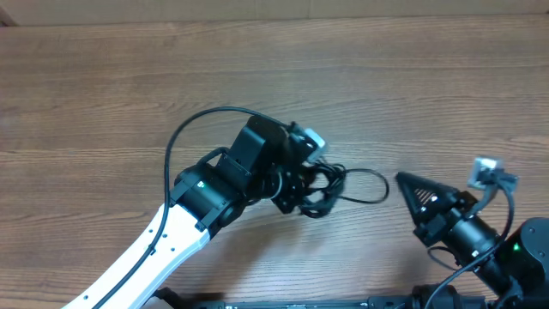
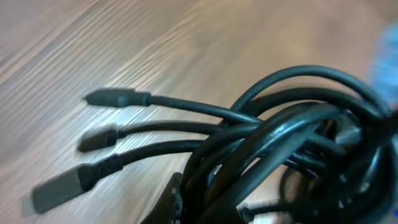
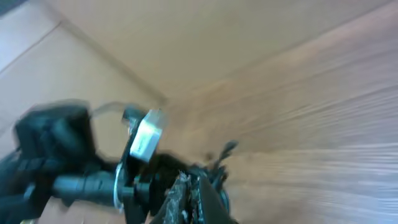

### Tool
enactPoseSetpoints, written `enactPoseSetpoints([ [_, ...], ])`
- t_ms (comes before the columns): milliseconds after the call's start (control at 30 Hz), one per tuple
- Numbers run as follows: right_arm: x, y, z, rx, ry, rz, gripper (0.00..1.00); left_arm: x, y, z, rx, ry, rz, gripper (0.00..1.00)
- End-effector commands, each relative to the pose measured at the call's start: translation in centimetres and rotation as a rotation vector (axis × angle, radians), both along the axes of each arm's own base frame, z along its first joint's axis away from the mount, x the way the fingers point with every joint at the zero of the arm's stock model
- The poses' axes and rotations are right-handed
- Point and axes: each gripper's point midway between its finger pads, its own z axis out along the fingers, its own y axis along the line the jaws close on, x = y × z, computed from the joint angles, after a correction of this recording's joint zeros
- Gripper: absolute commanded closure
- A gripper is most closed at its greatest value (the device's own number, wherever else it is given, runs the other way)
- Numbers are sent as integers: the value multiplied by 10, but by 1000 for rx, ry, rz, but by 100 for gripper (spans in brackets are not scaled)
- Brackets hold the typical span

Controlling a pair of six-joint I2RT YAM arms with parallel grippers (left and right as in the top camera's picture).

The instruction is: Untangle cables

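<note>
Cables (image 2: pixel 280 130) sat as one tight knotted bundle right at the left end effector (image 1: pixel 302 190), which was clamped on them. Three plugs (image 2: pixel 118 98) stuck out free on one side, well above the table (image 1: pixel 103 77). Right end effector (image 1: pixel 403 182) had its fingers together, empty, pointed at the bundle from near but not touching. Step looked like the start of separating: bundle pinned, one long loop already sticking out. Next move likely needs the right fingers to part, catch one loose loop or plug lead, and draw it away while the left holds. Table was brown wood grain, otherwise bare. Room barely visible, only a paler surface past the far edge.
</note>
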Motion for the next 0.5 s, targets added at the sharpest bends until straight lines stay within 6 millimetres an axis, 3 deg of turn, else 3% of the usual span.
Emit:
enactPoseSetpoints([
  [0, 8, -28, -3, 49, 64, -206, 96, 29, 26, -2, 49, -12, 268, 96],
  [167, 9, -41, -16, 45, 124, -287, 96, 33, 21, 5, 13, -29, 272, 96],
  [300, 6, -31, -13, -44, 60, -196, 95, 19, 5, 9, 12, -93, 48, 96],
  [400, 1, -17, -9, -183, -46, -61, 76, 5, -6, 12, 6, -151, -136, 96],
  [467, -6, -6, -12, -281, -109, 42, 50, -1, -10, 13, 3, -182, -218, 96],
])
